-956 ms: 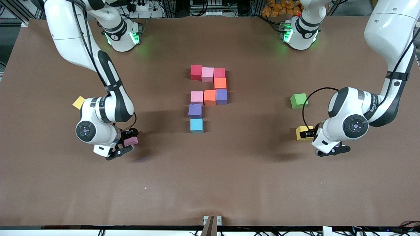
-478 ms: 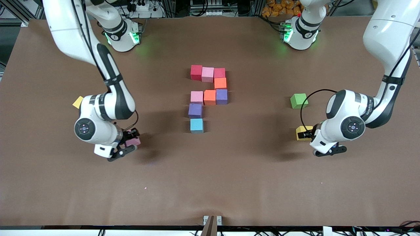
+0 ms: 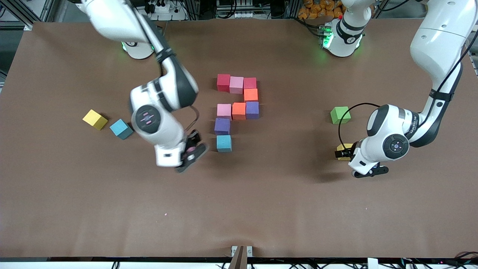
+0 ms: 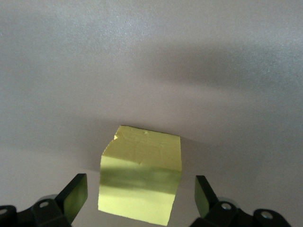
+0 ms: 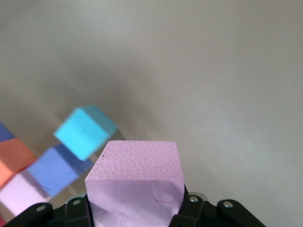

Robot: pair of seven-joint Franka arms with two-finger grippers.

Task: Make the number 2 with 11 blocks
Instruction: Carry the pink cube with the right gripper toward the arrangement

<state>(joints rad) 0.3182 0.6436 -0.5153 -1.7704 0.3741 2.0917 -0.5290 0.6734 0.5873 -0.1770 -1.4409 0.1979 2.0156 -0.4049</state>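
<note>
Nine blocks lie together mid-table: red (image 3: 223,82), pink (image 3: 236,84) and red (image 3: 250,83) in a row, orange (image 3: 250,95) below, then pink (image 3: 224,111), orange (image 3: 238,111) and purple (image 3: 252,110), then purple (image 3: 222,126) and light blue (image 3: 224,143). My right gripper (image 3: 191,151) hangs beside the light blue block, shut on a pink block (image 5: 137,179). The right wrist view shows the light blue block (image 5: 85,131) just ahead. My left gripper (image 3: 345,154) is open around a yellow block (image 4: 141,177) on the table, with a gap at each finger.
A green cube (image 3: 340,114) sits near the left arm's end, farther from the front camera than the left gripper. Toward the right arm's end lie a second yellow cube (image 3: 95,119) and a teal cube (image 3: 121,129).
The right arm closed on the pink block, lifted it and carried it toward the light blue block, uncovering the yellow and teal cubes. The left gripper shifted slightly over its yellow block.
</note>
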